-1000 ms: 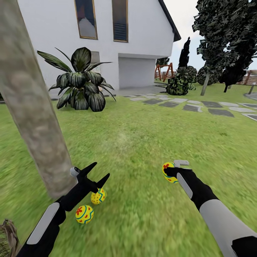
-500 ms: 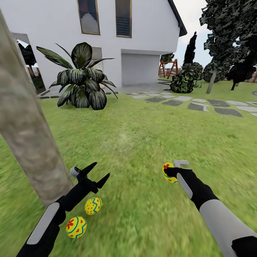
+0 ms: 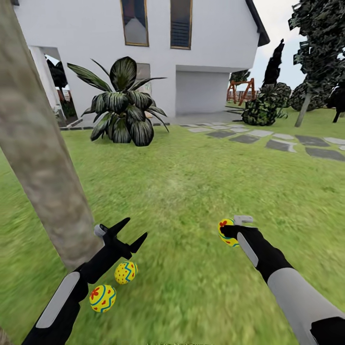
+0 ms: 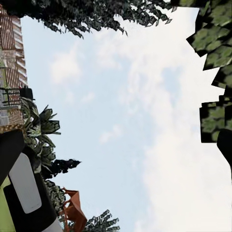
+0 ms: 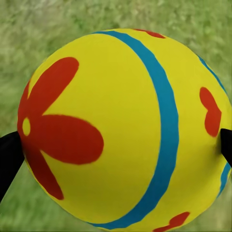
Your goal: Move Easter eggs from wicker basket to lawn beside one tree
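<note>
Two yellow Easter eggs lie on the lawn (image 3: 191,182) close to the base of the thick grey-beige tree (image 3: 43,163) trunk: one with a blue zigzag (image 3: 125,272), one with a red flower (image 3: 102,298). Just above them my left gripper (image 3: 129,231) points up and forward, open and holding nothing. In the left wrist view one of its fingers (image 4: 19,183) shows against sky and foliage. A third Easter egg (image 3: 225,231) is held above the grass with my right gripper (image 3: 229,232) shut on it; that Easter egg (image 5: 121,125) sits between the dark fingertips. The wicker basket is almost out of view.
A broad-leaved palm-like plant (image 3: 122,108) stands ahead before the white house (image 3: 158,52). Stepping stones (image 3: 282,141) run across the grass at right, with dark thin-trunked trees (image 3: 316,48) and bushes (image 3: 263,108) beyond. Open grass spreads between my arms and ahead.
The whole view has swung, shifting house and plant rightward. Both arms hold the same pose; the two eggs on the grass stay by the trunk.
</note>
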Robot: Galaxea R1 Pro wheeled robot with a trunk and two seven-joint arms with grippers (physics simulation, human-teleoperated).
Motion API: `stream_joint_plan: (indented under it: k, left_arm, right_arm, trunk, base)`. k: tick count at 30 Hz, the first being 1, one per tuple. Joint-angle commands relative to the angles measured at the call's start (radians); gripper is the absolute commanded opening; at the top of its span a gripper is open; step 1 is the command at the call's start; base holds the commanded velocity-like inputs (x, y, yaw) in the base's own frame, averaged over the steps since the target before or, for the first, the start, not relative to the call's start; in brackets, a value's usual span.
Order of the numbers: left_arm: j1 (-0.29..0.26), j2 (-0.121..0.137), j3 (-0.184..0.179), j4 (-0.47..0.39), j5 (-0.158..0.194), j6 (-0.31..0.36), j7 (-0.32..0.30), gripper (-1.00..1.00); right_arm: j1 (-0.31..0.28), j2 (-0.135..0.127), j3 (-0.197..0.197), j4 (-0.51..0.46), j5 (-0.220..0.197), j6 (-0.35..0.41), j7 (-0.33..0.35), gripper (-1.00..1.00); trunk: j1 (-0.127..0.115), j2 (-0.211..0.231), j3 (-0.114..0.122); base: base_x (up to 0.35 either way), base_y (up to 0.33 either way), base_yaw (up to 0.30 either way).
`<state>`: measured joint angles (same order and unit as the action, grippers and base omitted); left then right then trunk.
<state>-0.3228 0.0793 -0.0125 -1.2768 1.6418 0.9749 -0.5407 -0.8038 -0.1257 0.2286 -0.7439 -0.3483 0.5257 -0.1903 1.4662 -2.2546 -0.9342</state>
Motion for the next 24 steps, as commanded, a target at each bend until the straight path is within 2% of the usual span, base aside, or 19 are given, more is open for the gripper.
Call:
stream_joint_plan:
  k: [1, 4, 12, 15, 17, 19, 24]
  left_arm:
    - [-0.001, 0.000, -0.001, 0.001, 0.000, 0.002, -0.004, 1.00]
    - [-0.001, 0.000, -0.001, 0.002, 0.000, 0.002, -0.004, 1.00]
    - [-0.001, 0.000, -0.001, 0.001, 0.000, 0.002, -0.005, 1.00]
    - [-0.001, 0.000, -0.001, 0.001, 0.000, 0.002, -0.004, 1.00]
    - [-0.001, 0.000, -0.001, 0.001, 0.000, 0.002, -0.004, 1.00]
    - [-0.001, 0.000, -0.001, 0.001, 0.000, 0.002, -0.004, 1.00]
    - [-0.001, 0.000, -0.001, 0.001, 0.000, 0.002, -0.004, 1.00]
  right_arm:
    - [-0.001, 0.000, 0.006, -0.001, -0.010, 0.002, -0.009, -1.00]
    - [-0.001, 0.012, 0.006, 0.001, -0.009, 0.002, -0.011, -1.00]
    - [-0.001, 0.014, 0.006, 0.001, -0.009, 0.002, -0.011, -1.00]
    - [0.000, 0.014, 0.007, 0.001, -0.009, 0.003, -0.011, -1.00]
    - [0.000, 0.015, 0.023, 0.001, -0.009, 0.003, -0.010, -1.00]
    - [-0.001, 0.015, 0.059, 0.001, -0.009, 0.002, -0.011, -1.00]
    - [0.000, 0.015, 0.070, 0.001, -0.009, 0.002, -0.011, -1.00]
  trunk:
    - [0.000, 0.000, -0.001]
    - [0.000, 0.000, -0.001]
    - [0.000, 0.000, -0.001]
    - [0.000, 0.000, -0.001]
    - [0.000, 0.000, -0.001]
    - [0.000, 0.000, -0.001]
    - [0.000, 0.000, -0.001]
  base:
    - [-0.115, -0.223, 0.287]
    - [-0.020, -0.034, 0.287]
    - [-0.003, -0.003, 0.287]
    - [-0.115, -0.185, 0.287]
    - [-0.118, -0.274, 0.288]
    - [-0.100, -0.283, 0.287]
    - [-0.096, -0.294, 0.287]
